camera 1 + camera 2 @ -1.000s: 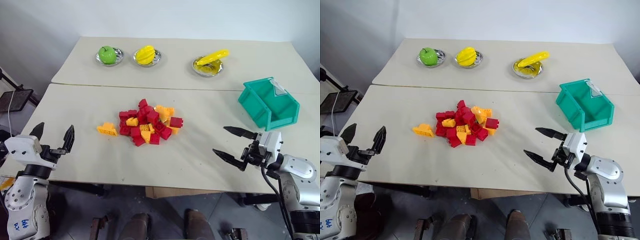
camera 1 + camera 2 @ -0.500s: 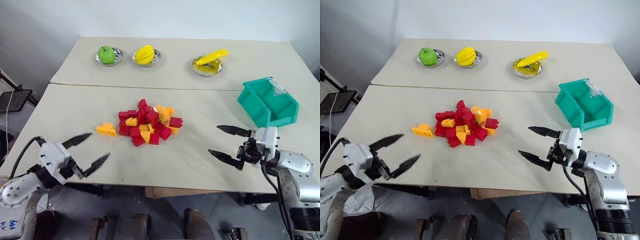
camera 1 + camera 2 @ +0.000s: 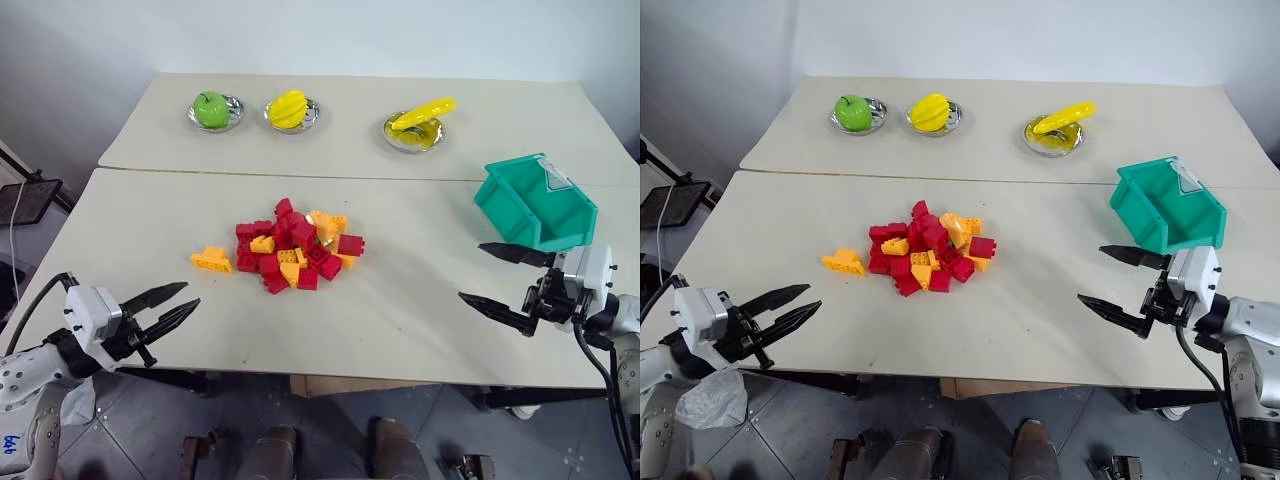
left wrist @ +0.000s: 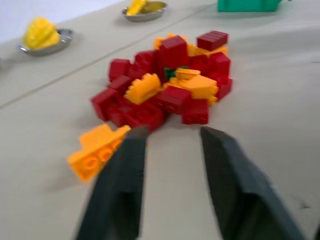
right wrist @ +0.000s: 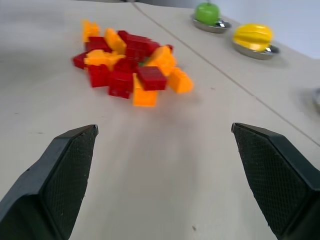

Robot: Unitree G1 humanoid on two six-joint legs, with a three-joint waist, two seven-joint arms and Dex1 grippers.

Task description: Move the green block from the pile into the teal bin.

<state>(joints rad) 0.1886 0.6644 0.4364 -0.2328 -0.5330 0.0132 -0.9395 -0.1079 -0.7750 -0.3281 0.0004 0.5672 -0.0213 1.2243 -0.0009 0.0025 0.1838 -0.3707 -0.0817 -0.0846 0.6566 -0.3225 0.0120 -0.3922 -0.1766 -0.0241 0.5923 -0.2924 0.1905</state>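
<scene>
Beige table [image 3: 400, 330] lies bare between both grippers. Left gripper [image 3: 172, 305], narrowed since a second ago but still parted, faces the pile [image 3: 290, 245] hiding the green block [image 4: 172, 73]; right gripper [image 3: 505, 282] spread wide beside teal bin [image 3: 535, 205].

At the far side of the two beige tables [image 3: 400, 310] there are three round metal dishes in a row. The left dish [image 3: 232, 115] holds a green apple [image 3: 209, 108]. Just beside it, the middle dish [image 3: 306, 116] holds a yellow ribbed fruit [image 3: 288, 107]. The third dish [image 3: 408, 140] stands more to the right, apart from these two, and a yellow banana [image 3: 424, 113] lies tilted on it. A narrow seam [image 3: 300, 176] runs between the far table and the near one
</scene>
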